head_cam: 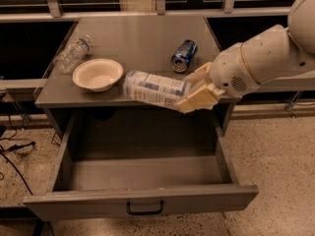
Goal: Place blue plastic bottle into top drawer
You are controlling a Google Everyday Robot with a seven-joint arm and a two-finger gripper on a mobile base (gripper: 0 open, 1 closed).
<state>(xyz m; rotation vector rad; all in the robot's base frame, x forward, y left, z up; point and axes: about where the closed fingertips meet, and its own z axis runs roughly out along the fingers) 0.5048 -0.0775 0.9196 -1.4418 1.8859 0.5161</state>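
The blue plastic bottle, whitish with a pale blue-and-white label, hangs lying sideways in the air over the cabinet's front edge, above the back of the open drawer. My gripper is shut on its right end and reaches in from the right on the white arm. The top drawer is pulled fully out below, grey, empty inside, with a small black handle at the front's centre.
On the cabinet top a white bowl sits at the front left. A clear water bottle lies at the left edge. A dark blue soda can lies on its side behind the gripper. Cables lie on the floor at left.
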